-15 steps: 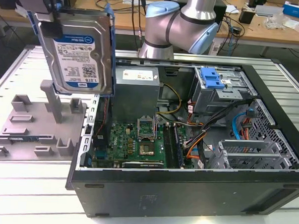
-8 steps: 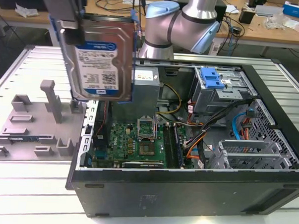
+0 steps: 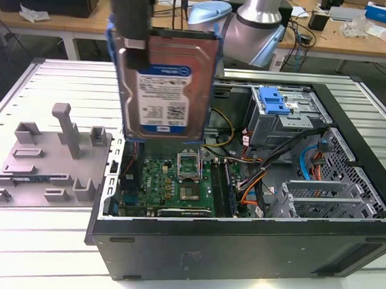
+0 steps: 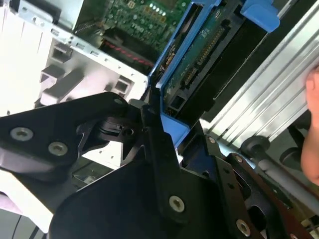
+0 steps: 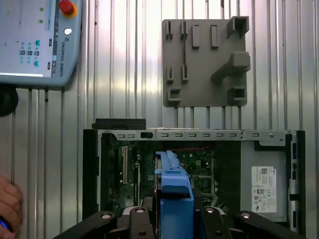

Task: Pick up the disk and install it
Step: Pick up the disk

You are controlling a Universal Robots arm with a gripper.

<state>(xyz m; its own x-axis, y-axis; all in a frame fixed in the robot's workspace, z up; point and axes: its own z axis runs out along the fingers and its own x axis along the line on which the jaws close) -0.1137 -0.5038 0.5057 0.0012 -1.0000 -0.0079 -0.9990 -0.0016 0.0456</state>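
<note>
**A:** Where's the disk?

**B:** The disk point(image 3: 165, 86) is hanging upright in the air, label facing the ext. view, over the open computer case point(image 3: 240, 242). Its lower edge is hovering above the green circuit board point(image 3: 178, 182), not touching it.

**A:** Gripper?

**B:** The gripper point(image 4: 169, 127) is clamping the disk's blue frame. In the second wrist view a black finger point(image 4: 154, 144) is pressing right against it.

**A:** What's sitting around it?

**B:** A drive cage point(image 3: 290, 126) w/ a blue clip point(image 3: 274, 100) is sitting inside the case, toward the ext. view's right. Cables point(image 3: 302, 167) are trailing betw. cage and board. A grey holder plate point(image 3: 51, 157) is lying on the slatted table point(image 3: 47, 253) just beside the case, on the ext. view's left. In the first wrist view a control tablet point(image 5: 35, 40) is lying on the table, and a person's hand point(image 5: 9, 206) is showing well apart from the case.
</note>
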